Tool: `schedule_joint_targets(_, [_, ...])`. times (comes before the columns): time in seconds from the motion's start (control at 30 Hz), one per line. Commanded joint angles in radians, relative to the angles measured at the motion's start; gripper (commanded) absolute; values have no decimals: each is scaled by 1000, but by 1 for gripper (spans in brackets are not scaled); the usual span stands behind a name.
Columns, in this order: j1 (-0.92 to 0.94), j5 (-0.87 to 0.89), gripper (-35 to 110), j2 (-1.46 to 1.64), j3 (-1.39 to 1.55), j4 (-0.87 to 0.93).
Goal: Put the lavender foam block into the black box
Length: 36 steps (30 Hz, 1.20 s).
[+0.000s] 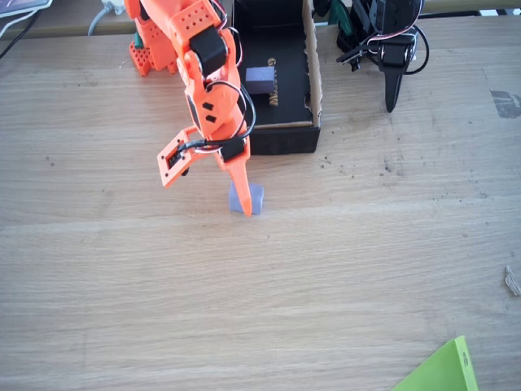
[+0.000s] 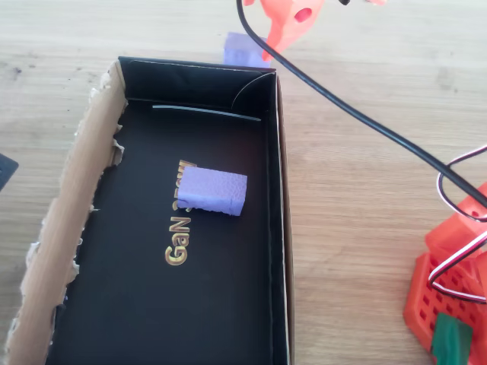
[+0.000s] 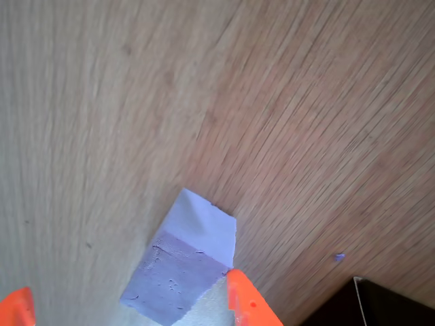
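A pale wood table [image 1: 366,269] fills my screens, with the black box [image 2: 275,228] near its far edge in the fixed view. One lavender block [image 2: 213,191] already lies on the box floor, over the gold lettering. The block [image 1: 254,198] I am after sits on bare table just in front of the box. My gripper [image 1: 213,191] is down over it, jaws apart, one finger [image 3: 250,307] touching its edge. I judge this the grasp step, not yet closed. Next I need to centre the jaws, pinch, lift and clear the near wall.
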Motion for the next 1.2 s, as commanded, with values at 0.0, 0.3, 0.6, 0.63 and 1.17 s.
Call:
schedule_joint_targets(0.0, [11, 3, 37, 31, 12, 20])
schedule_joint_targets(0.3, [11, 3, 37, 21, 12, 5])
schedule_joint_targets(0.6, [11, -2, 37, 6, 12, -17])
schedule_joint_targets(0.63, [11, -3, 37, 3, 12, -21])
schedule_joint_targets(1.17, [11, -11, 35, -23, 12, -66])
